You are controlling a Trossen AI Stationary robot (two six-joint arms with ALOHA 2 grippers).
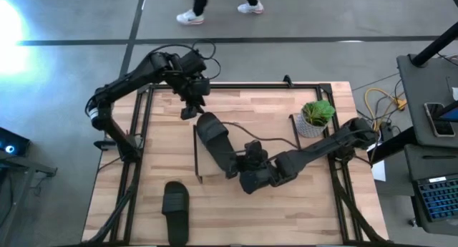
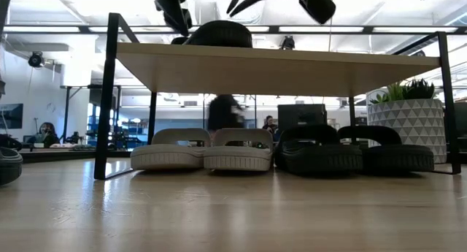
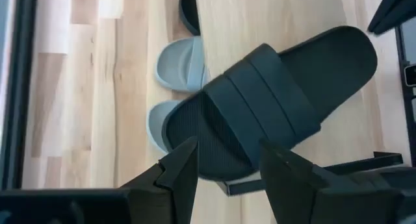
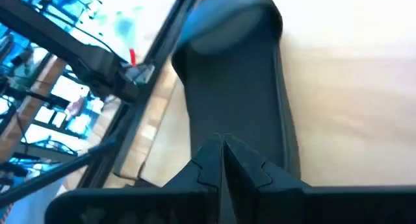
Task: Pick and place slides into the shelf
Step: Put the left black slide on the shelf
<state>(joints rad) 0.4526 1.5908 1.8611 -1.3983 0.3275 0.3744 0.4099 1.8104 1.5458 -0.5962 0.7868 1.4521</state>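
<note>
One black slide lies slantwise on the shelf's light-wood top board; the low view shows this slide on the board. Under the board stand two grey slides and two black slides. Another black slide rests on the table near its near edge. My left gripper hangs open above the top slide's far end. My right gripper is shut at the slide's near end. My right gripper points its shut fingers along the top slide at its near end. I cannot tell whether they touch it.
A potted plant in a white pot stands at the shelf's right end. The shelf's thin black legs frame the space under it. Bare table lies toward the near edge. A person walks beyond the far edge.
</note>
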